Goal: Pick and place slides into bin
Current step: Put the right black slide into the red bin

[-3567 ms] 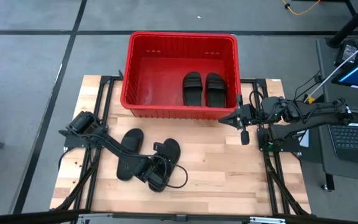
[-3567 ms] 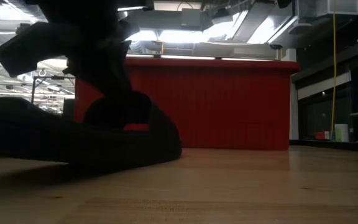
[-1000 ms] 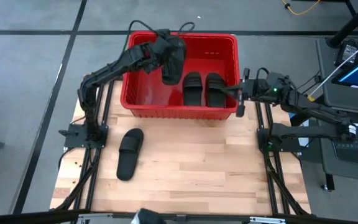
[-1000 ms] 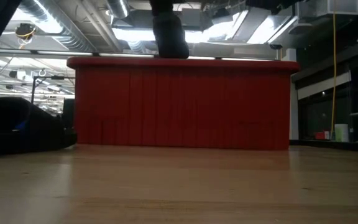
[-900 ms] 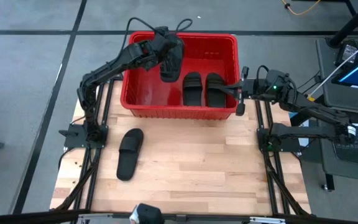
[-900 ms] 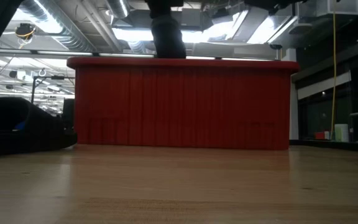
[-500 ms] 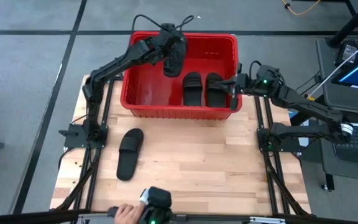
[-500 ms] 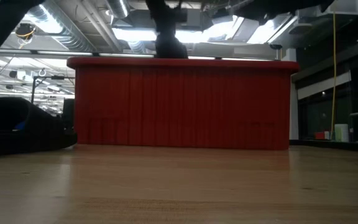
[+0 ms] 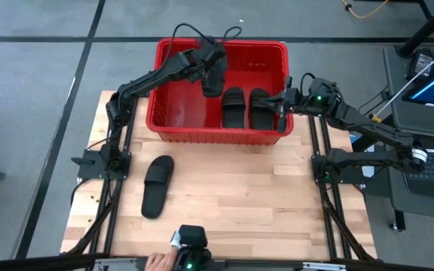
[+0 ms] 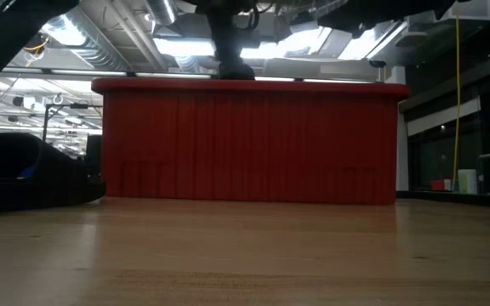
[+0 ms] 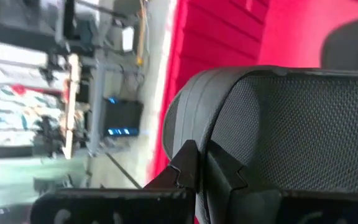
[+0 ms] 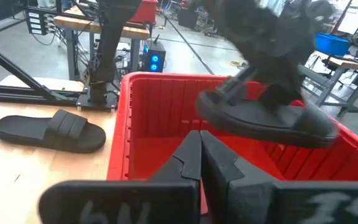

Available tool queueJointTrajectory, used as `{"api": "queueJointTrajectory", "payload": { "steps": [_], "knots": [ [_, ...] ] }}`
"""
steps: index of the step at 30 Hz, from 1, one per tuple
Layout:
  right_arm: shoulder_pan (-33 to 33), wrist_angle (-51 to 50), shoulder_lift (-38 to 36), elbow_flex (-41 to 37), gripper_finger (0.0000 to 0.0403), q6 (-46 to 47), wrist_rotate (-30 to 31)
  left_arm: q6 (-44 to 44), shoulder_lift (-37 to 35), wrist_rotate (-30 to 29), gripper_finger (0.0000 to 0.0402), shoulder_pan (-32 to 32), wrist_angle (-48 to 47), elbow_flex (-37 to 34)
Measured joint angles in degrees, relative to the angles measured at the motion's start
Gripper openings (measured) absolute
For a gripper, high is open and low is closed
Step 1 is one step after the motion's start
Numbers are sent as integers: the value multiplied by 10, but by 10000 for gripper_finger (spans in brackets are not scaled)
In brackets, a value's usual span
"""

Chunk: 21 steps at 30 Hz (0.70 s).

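Observation:
The red bin point(image 9: 221, 44) stands at the table's far edge. Two black slides point(image 9: 233, 107) point(image 9: 260, 107) lie side by side on its floor, at the right. My left gripper point(image 9: 211, 63) is over the bin's far middle, shut on a third slide point(image 9: 214, 75), which also shows in the right wrist view point(image 12: 272, 121). The fourth slide point(image 9: 157, 186) lies sole down on the table's near left. My right gripper point(image 9: 281, 105) is shut and empty at the bin's right wall. My left gripper comes at the slide from above, its fingers on the slide's upper side point(image 12: 257, 93); the gripper's own body hides which part they have. The slide hangs below the fingers, sole down and about level, lifted clear above the bin's floor.
A person's hand point(image 9: 157, 261) with a small device point(image 9: 191, 258) shows at the table's near edge. A laptop point(image 9: 428, 162) and cables lie off the table's right side. Bare wood lies between the bin and the near edge.
My left gripper has carried the slide a little toward the table's right, keeping it above the bin. My right gripper has gone toward the bin's right wall and the far edge. A hand with a device has come in at the near edge.

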Motion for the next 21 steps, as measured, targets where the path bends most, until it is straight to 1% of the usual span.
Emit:
{"api": "queueJointTrajectory", "payload": {
  "steps": [3,8,12,18,21],
  "knots": [
    [-3,0,0,0,6,-2,0,-48,0,-12,5,-1,-46,-2],
    [-9,0,0,0,6,-15,0,-63,-17,-20,5,-13,-38,-67],
    [-16,-1,0,0,6,-15,-3,-53,-65,-18,4,-28,43,-153],
    [-25,2,0,0,6,-16,-11,-33,-165,14,4,-27,218,-314],
    [-27,12,0,0,6,-16,-13,1,-196,9,4,-25,280,-391]
  ]
}}
